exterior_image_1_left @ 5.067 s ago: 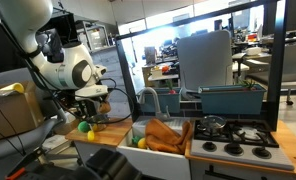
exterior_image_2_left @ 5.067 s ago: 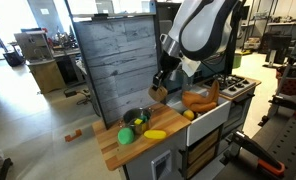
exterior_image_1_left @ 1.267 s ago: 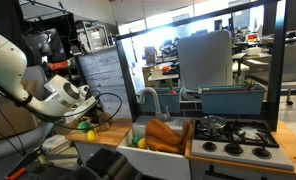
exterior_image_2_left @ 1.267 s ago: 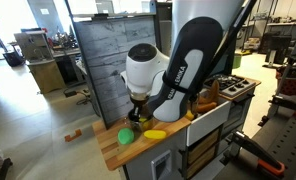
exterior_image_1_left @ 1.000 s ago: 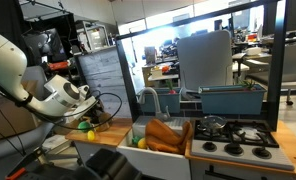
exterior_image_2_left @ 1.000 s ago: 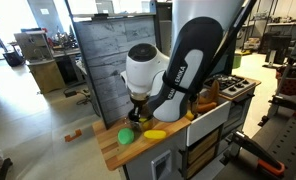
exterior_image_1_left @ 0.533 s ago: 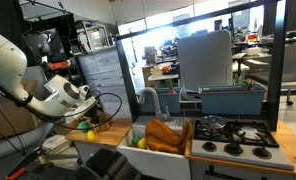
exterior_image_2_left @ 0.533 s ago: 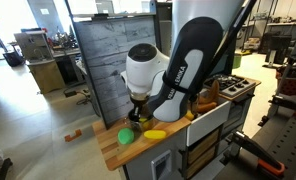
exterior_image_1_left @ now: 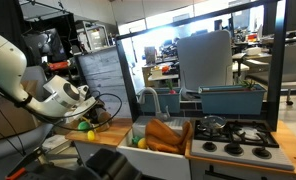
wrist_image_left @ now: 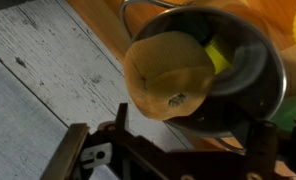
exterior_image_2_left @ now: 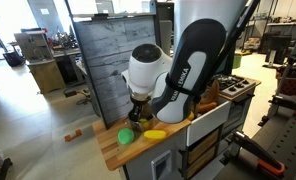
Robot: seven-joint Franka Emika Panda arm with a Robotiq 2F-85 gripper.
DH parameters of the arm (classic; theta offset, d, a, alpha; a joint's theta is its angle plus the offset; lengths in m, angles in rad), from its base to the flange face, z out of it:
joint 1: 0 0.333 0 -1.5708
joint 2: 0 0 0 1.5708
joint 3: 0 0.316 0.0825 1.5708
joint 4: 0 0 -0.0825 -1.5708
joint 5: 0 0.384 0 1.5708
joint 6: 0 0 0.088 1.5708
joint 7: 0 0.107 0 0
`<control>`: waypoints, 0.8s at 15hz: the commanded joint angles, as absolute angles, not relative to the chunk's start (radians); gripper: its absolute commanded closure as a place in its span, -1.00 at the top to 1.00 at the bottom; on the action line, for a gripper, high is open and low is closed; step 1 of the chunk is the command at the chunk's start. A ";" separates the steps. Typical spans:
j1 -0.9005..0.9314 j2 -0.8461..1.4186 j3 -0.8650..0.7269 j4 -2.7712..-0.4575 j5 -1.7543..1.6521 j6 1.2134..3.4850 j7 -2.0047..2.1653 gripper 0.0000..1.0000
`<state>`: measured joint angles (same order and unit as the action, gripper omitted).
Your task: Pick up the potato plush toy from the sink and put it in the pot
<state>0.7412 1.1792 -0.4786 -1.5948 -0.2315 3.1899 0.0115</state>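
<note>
In the wrist view the tan potato plush toy (wrist_image_left: 168,75) lies in the small shiny metal pot (wrist_image_left: 270,75), leaning over its near rim, with something yellow-green behind it. My gripper (wrist_image_left: 188,128) hovers just above, open. Its dark fingers (wrist_image_left: 119,118) stand wide apart on either side and the right one is well clear of the toy. In both exterior views the arm bends down over the wooden countertop beside the sink (exterior_image_1_left: 140,130), and the gripper (exterior_image_2_left: 138,113) partly hides the pot there.
A green ball (exterior_image_2_left: 125,135) and a yellow toy (exterior_image_2_left: 154,133) lie on the countertop by the pot. Orange items fill the sink under the curved faucet (exterior_image_1_left: 148,97). A stove (exterior_image_1_left: 233,138) and a blue-grey bin (exterior_image_1_left: 233,98) stand beyond. A grey plank wall (exterior_image_2_left: 108,55) backs the counter.
The jaws have opened and let go of the potato plush toy, which now rests in the pot. The arm has shifted down and sideways.
</note>
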 commanded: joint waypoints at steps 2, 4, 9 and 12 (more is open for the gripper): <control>0.822 1.140 -0.547 -1.725 -0.185 3.325 0.011 1.00; 0.857 1.115 -0.563 -1.789 -0.138 3.346 -0.005 1.00; 0.855 1.111 -0.537 -1.797 -0.115 3.268 -0.016 1.00; 0.860 1.093 -0.539 -1.817 -0.116 3.255 -0.013 1.00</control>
<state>0.8612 1.0924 -0.5425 -1.8179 -0.1378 3.2552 0.0089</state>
